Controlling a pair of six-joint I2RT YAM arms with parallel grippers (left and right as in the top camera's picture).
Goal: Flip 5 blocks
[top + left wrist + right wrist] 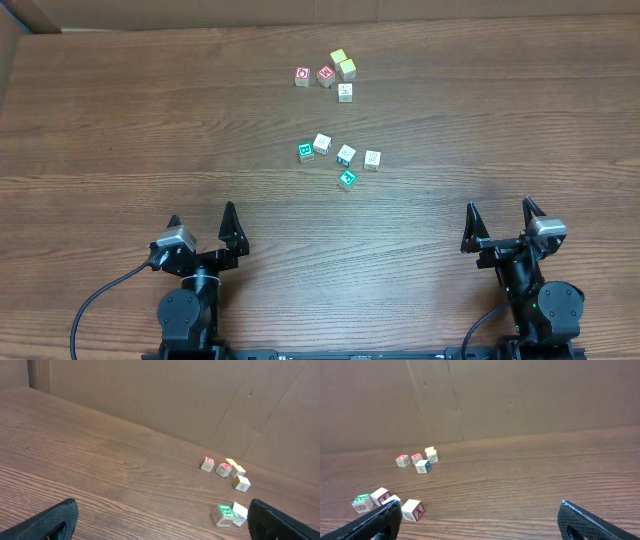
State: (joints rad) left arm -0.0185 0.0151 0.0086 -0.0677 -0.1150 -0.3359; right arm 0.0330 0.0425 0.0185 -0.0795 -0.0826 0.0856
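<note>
Left gripper (201, 215) and right gripper (498, 205) are parked at the near table edge. Both are spread fully wide, with nothing held.

Five small pale wooden letter cubes with green-printed and whitish faces (346, 155) are scattered mid-table, ahead of both arms and roughly between them, well apart from either gripper. Small gaps are seen between most of the five. The green-faced cube at the left (305, 151) sits just beside a white-faced neighbour (322, 144).

A second cluster of small wooden cubes (345, 91) lies further out, nearer the brown cardboard back wall (300, 10). Two red-printed cubes (303, 76) and a yellow-topped cube (338, 58) are among them.

Bare brown wood-grain tabletop (120, 130) is left wide on both sides of the cubes, and between the cubes and the grippers. A narrower strip is left between the far cluster and the wall.

In the right wrist view, part of the near group is hidden behind the left finger (375, 522).
</note>
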